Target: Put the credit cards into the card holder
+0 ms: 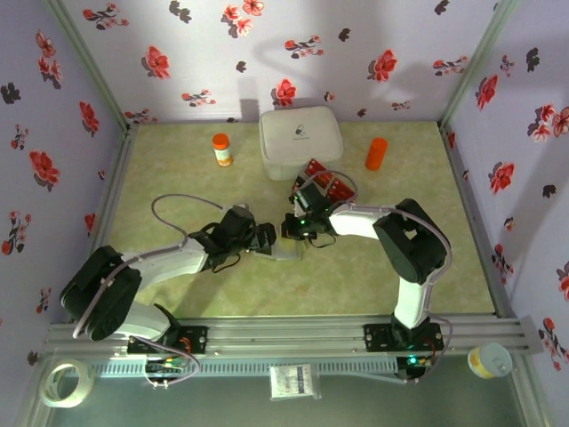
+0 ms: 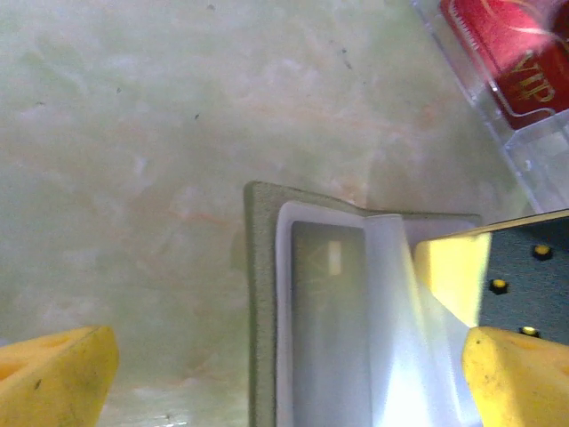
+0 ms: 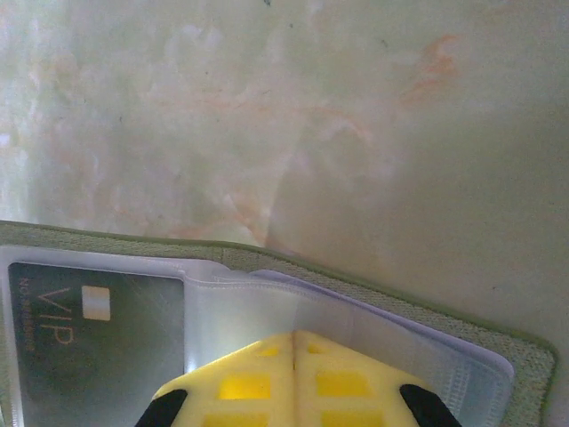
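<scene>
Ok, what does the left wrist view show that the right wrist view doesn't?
Left wrist, not right wrist: a clear tray holding a red VIP card, and the left gripper with jaws wide open. Right wrist, not left wrist: VIP lettering on the grey card. Both: the right gripper over a clear sleeve, and the open card holder on the table, that grey card sleeved inside.

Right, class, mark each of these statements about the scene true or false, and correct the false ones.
1. The left gripper is open. True.
2. The right gripper is wide open. False: its fingers are shut together, over the card holder.
3. A dark grey card sits in the holder's clear sleeve. True.
4. The red card lies inside the white box. False: it lies in a clear tray.
</scene>
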Motion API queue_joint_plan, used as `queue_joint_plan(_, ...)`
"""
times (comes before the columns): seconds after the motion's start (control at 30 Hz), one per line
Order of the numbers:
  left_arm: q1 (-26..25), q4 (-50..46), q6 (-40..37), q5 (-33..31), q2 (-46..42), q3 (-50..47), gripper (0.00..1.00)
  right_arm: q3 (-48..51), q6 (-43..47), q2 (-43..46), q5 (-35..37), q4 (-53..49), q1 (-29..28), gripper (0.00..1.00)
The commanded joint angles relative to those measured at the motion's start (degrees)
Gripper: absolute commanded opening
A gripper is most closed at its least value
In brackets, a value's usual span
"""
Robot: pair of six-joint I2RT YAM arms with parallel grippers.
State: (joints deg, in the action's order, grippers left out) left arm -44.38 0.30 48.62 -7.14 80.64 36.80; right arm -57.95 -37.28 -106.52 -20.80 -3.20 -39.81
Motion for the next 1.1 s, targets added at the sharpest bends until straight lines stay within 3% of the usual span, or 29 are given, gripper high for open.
queue_joint_plan(0.0,-0.8,1.1,-1.6,1.2,-0.8,-0.9,1.00,1.7,-1.2,-1.3,-0.3,-1.0,-0.7,0.05)
queue_joint_plan(0.8,-4.5,5.8,-3.6,0.4,7.1,-3.0,1.00,2.8,-3.4,-1.7,-1.7,2.1,-0.7,0.04)
queue_joint_plan(1.07,-4.5,5.2,-3.6,0.0,8.3,-3.3,0.90,2.4,-3.5,-1.4,-2.0,2.0,-0.7,0.05)
